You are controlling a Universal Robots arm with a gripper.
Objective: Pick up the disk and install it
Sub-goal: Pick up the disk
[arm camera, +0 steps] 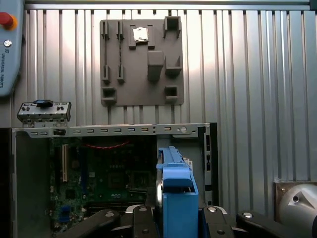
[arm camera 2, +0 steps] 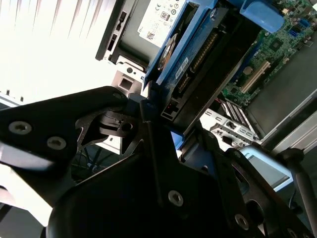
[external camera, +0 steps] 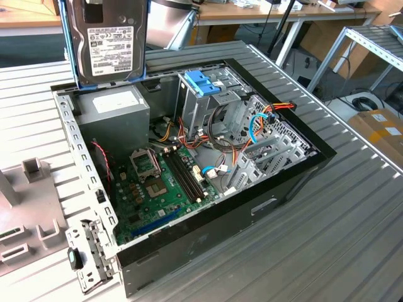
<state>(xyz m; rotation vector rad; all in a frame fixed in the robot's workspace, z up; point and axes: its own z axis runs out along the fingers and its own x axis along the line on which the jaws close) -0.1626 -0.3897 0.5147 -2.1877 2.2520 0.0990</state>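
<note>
The disk (external camera: pixel 108 39), dark grey with a white barcode label and blue side rails, hangs upright in the air above the back corner of the open computer case (external camera: pixel 277 189), over the grey power-supply box (external camera: pixel 116 108). In both wrist views my gripper (arm camera: pixel 176 218) is shut on the disk, its black fingers (arm camera 2: pixel 99 124) pressing on either side. The first wrist view shows the disk edge-on by its blue rail (arm camera: pixel 177 191). In the second wrist view I see its connector end (arm camera 2: pixel 198 64). The metal drive cage with a blue handle (external camera: pixel 204 85) stands inside the case, toward the exterior view's right of the disk.
The case lies open on a ribbed metal table (external camera: pixel 352 239), with the motherboard (external camera: pixel 157 182) and loose cables (external camera: pixel 258 123) exposed. A grey fixture plate (arm camera: pixel 141 62) and a small metal bracket (arm camera: pixel 43 111) lie beside the case. A pendant with a red button (arm camera: pixel 6 20) rests at the table edge.
</note>
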